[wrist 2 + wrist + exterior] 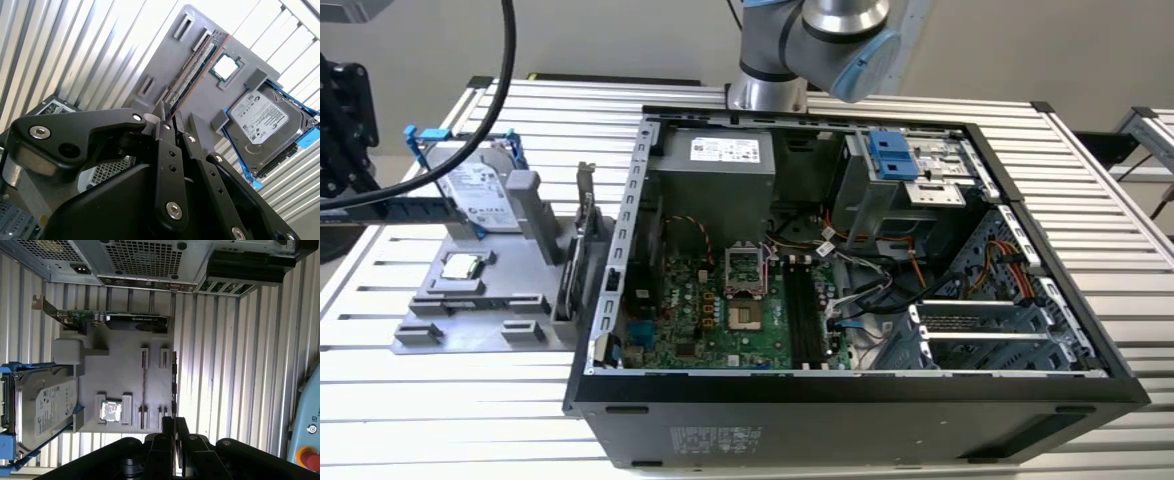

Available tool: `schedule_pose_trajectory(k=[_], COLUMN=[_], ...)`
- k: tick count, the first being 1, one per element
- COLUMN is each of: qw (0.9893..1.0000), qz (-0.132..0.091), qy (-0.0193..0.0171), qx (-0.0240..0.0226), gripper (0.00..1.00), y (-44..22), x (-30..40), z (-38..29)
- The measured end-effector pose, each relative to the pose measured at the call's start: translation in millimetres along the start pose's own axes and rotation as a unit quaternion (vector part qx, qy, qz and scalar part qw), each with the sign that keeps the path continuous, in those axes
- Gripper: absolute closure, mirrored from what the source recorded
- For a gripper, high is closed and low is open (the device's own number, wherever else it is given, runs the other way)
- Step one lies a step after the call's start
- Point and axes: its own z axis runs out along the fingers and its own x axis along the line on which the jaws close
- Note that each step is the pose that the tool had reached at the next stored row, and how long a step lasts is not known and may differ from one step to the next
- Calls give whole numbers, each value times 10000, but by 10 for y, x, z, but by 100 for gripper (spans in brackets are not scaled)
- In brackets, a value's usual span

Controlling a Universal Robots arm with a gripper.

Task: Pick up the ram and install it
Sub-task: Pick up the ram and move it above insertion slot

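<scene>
Gripper keeps the ram point(173, 385) on edge, up off the grey holder (fingers drawn nearly together, holding the ram). Its long axis runs straight away, in line with the slit between them.

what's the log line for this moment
gripper: shut on ram | ram: near grey holder | install: not yet in motherboard

Hard drive point(470, 195) and processor chip point(462, 266) sit on grey holder point(507, 305).

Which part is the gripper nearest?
The ram, the long thin stick: the gripper holds it. The hard drive and processor chip lie farther off.
</scene>
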Motion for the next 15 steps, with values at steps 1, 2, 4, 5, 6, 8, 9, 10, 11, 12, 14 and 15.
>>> schedule_pose_trajectory(k=[1,2,4,5,6,8,9,10,11,12,14,15], qw=[10000,10000,10000,10000,10000,10000,10000,10000,10000,10000,10000,10000], qz=[0,0,0,0,0,2,1,0,0,0,0,0], qy=[0,1,0,0,0,-1,-1,0,0,0,0,0], qx=[-1,-1,0,0,0,1,1,0,0,0,0,0], gripper=[100,100,100,100,100,100,100,100,100,100,100,100], y=[1,1,1,0,1,5,9,15,20,25,38,45], x=[0,0,0,0,0,1,1,-1,-1,-1,-2,-2], z=[-1,-2,-4,-4,-4,-5,-6,-4,-3,-3,-3,-3])
